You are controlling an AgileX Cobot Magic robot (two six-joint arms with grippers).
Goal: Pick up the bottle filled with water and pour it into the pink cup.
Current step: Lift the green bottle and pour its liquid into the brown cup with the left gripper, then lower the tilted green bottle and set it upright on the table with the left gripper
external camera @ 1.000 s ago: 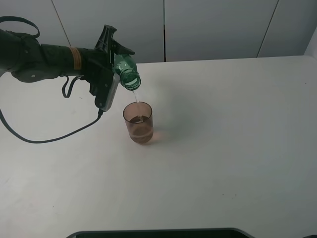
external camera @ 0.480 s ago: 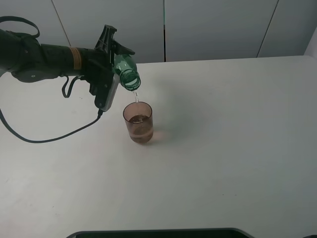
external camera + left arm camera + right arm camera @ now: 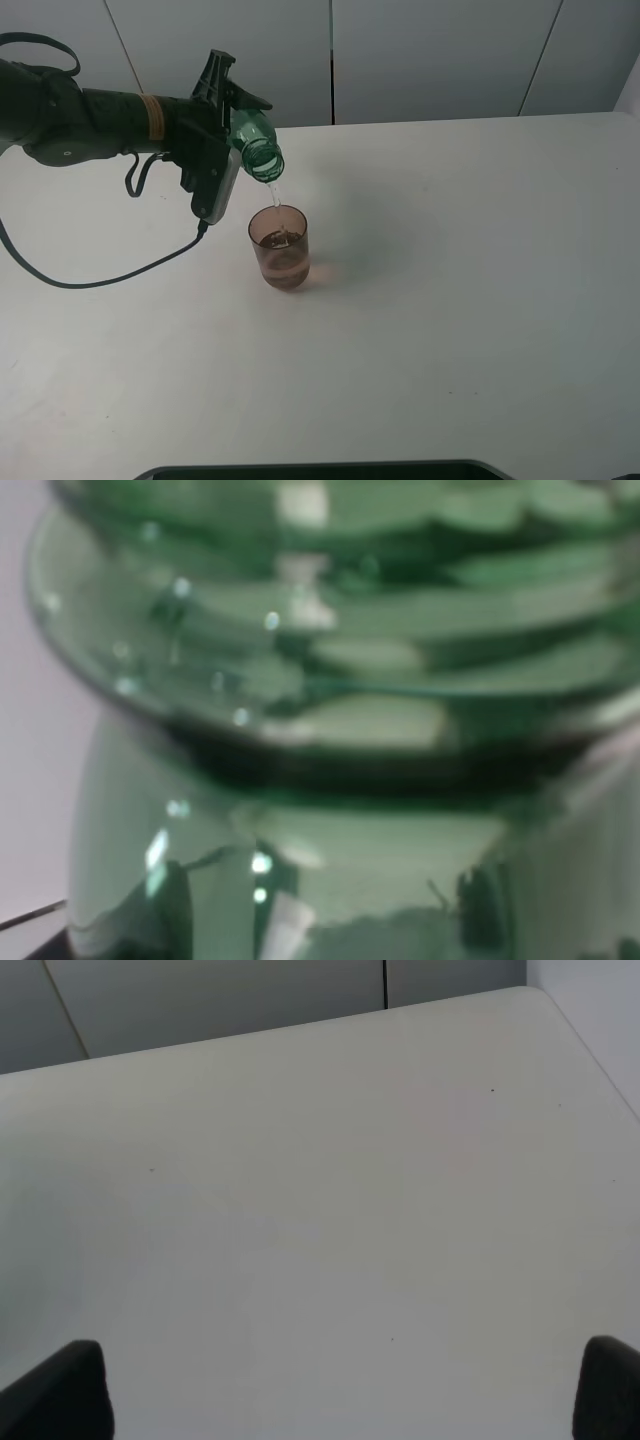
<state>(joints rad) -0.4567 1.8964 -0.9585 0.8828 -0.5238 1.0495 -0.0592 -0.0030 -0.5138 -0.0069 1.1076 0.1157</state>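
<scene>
My left gripper [image 3: 225, 125] is shut on the green-tinted clear bottle [image 3: 256, 148] and holds it tipped, with the open neck pointing down over the pink cup [image 3: 280, 252]. A thin stream of water falls from the neck into the cup, which stands upright on the white table [image 3: 450, 280] and is partly filled. In the left wrist view the bottle [image 3: 340, 680] fills the picture, blurred. My right gripper [image 3: 340, 1400] shows only in the right wrist view, open and empty above bare table, with its fingertips [image 3: 60, 1390] far apart.
A black cable [image 3: 100, 280] from the left arm loops over the table left of the cup. A dark flat edge [image 3: 320, 470] lies along the front of the table. Grey wall panels stand behind the table.
The water in the cup has risen a little as the stream keeps falling. The left arm and the bottle have hardly moved.
</scene>
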